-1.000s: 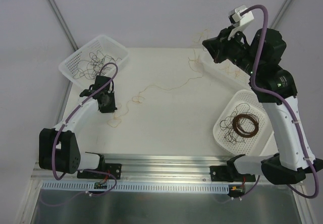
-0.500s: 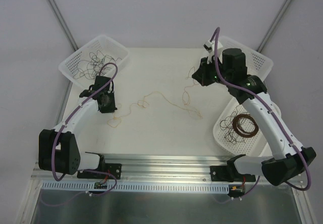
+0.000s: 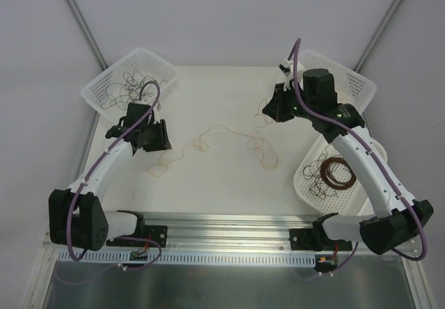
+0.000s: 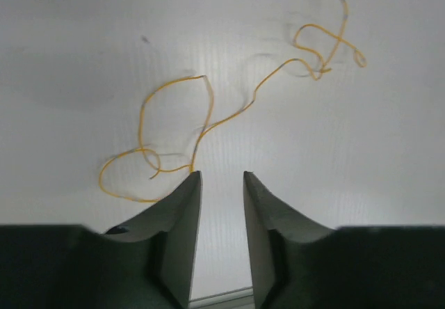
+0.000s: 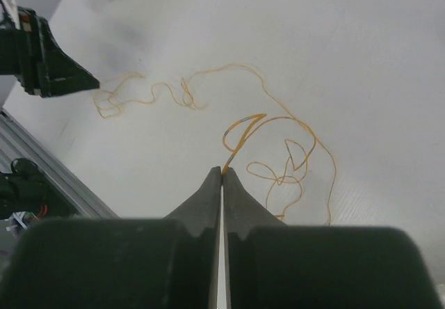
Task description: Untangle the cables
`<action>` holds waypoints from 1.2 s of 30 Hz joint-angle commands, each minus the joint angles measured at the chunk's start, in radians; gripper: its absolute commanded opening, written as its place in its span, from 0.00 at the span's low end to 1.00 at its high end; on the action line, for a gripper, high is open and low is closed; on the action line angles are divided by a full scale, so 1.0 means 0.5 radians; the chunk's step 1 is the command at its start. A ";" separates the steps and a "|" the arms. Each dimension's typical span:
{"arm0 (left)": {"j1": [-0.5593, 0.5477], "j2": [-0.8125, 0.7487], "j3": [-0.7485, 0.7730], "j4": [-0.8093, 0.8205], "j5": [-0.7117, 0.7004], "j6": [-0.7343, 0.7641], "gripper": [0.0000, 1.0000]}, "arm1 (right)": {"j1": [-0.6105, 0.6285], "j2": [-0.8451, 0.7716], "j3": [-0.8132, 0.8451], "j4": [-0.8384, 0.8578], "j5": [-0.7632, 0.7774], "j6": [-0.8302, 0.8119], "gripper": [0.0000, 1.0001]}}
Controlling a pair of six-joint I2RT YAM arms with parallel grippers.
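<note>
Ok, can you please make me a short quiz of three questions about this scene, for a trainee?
1. True or false: the right gripper is shut on the yellow cable.
2. The left gripper is: A) open, B) shut on a cable, C) out of view.
3. Fill in: the dark-brown wire coil lies in a white ___.
Key: 1 true; 2 A; 3 basket.
</note>
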 commanded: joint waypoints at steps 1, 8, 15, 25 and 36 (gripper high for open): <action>-0.097 -0.134 0.092 0.238 0.324 -0.014 0.39 | 0.005 -0.035 0.283 0.173 -0.069 0.063 0.01; -0.455 -0.174 0.086 0.713 0.481 -0.022 0.83 | 0.033 -0.072 0.394 0.474 -0.069 0.271 0.01; -0.685 -0.021 0.077 1.296 0.601 -0.192 0.99 | 0.149 -0.051 0.434 0.670 -0.023 0.336 0.01; -0.962 0.313 0.061 1.928 0.454 -0.385 0.99 | 0.269 -0.008 0.415 0.863 0.118 0.508 0.01; -1.017 0.547 -0.055 2.382 0.457 -0.584 0.91 | 0.349 0.020 0.406 0.949 0.161 0.597 0.01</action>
